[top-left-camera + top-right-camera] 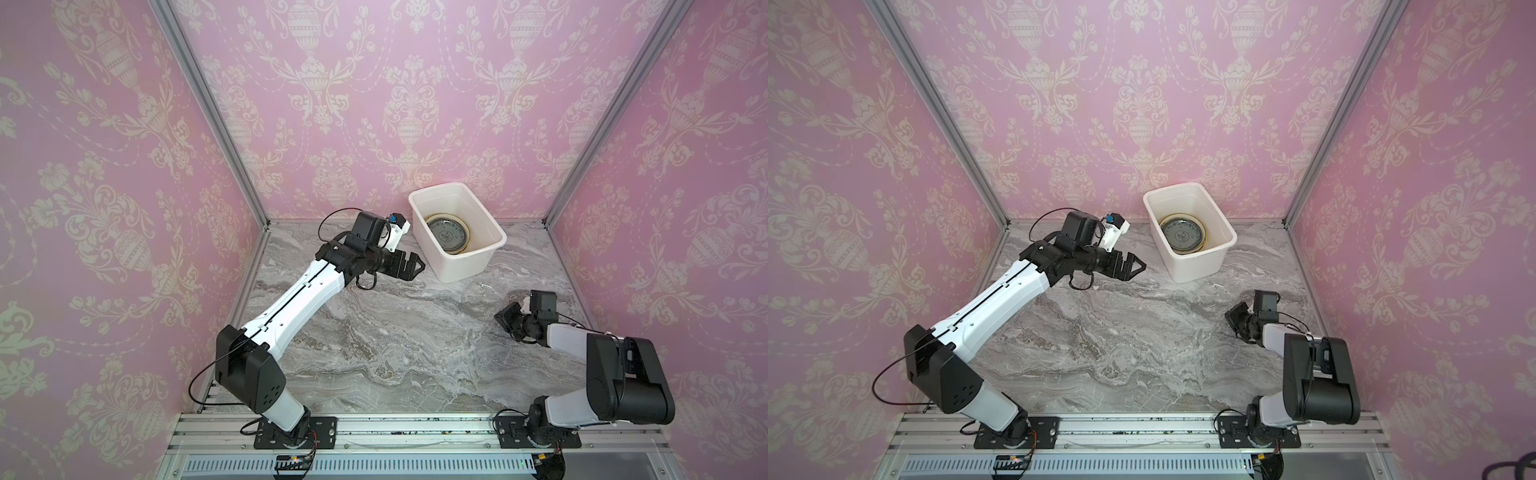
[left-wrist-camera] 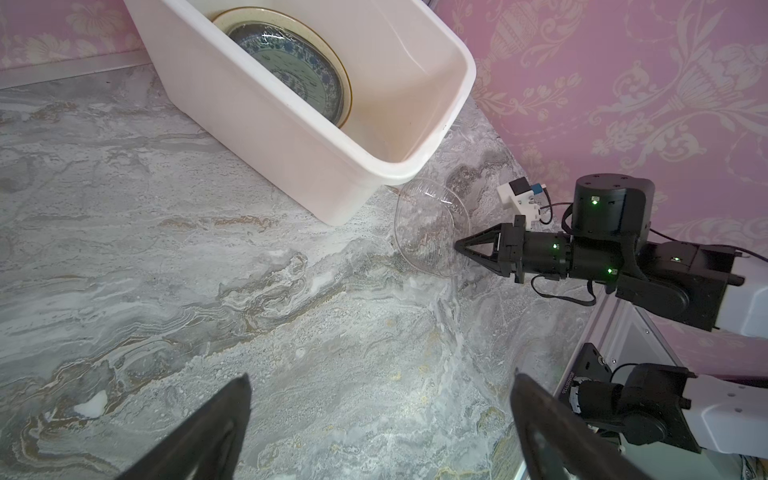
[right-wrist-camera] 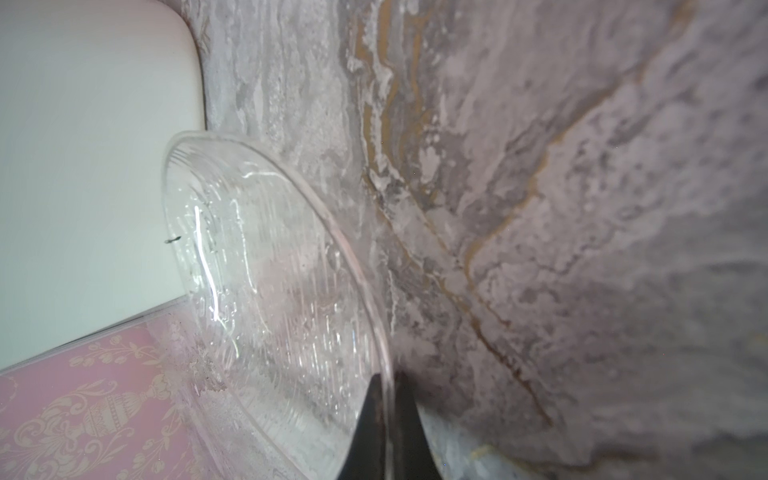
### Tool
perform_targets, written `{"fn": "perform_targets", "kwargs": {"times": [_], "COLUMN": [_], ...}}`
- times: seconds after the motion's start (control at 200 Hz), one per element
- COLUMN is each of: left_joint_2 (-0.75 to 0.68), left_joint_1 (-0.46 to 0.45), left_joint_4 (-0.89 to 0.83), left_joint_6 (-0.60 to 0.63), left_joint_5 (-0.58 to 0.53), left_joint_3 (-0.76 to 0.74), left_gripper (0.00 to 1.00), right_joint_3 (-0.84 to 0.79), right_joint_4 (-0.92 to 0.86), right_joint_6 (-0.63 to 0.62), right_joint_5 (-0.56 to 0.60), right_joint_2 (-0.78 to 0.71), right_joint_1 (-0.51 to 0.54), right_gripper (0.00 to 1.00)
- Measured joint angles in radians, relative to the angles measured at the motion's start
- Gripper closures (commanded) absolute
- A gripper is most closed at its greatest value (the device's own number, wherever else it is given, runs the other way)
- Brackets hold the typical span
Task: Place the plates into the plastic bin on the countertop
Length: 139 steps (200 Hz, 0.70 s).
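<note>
**Nearly done: one glass plate left outside the bin**

Most of the job looks finished. The bin (image 1: pixel 459 266) stands at the back of the counter (image 1: pixel 374 332), and a stack of plates (image 1: pixel 446 237) lies flat on its floor. On top I see a blue-patterned plate (image 2: pixel 291 70), w/ the yellowish rim of a bigger one under it. How many are in the stack I cannot count. Maybe a clear one lies over the blue one, but the glare makes this not sure.

Outside the bin I find only one: a clear glass plate (image 2: pixel 430 232), just beside the bin's near right corner. In both top views it is very faint against the marble.

The right gripper (image 2: pixel 459 246) has its two fingers pressed together on the rim of this plate, on the side away from the bin. Its wrist view shows the glass edge pinched between the black tips. The plate seems a bit tilted. Whether it is off the counter or rests on it, I cannot tell.

The left gripper (image 1: pixel 417 266) stands wide apart and holds nothing. It hangs above the counter near the bin's front left corner, not touching it as far as I see.

What is left, in my judgement: lift this last plate, carry it over the rim, put it down on the stack, let go. I.e. approx. one step from the end, if no plate hides out of view.
</note>
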Motion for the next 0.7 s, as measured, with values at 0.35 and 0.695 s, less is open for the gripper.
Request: {"fn": "perform_targets", "kwargs": {"times": [0.35, 0.695], "left_joint_2": [0.039, 0.039], "left_joint_1": [0.0, 0.037], "left_joint_4": [0.041, 0.229], "left_joint_6": [-0.013, -0.116], "left_joint_5": [-0.024, -0.064], "left_joint_3": [0.043, 0.059], "left_gripper": [0.01, 0.01], "right_joint_3": [0.063, 0.291], "right_joint_4": [-0.232, -0.62], "right_joint_6": [-0.022, -0.091], "right_joint_5": [0.038, 0.154], "right_joint_2": [-0.123, -0.377], "right_joint_1": [0.0, 0.0], "right_gripper": [1.0, 1.0]}}
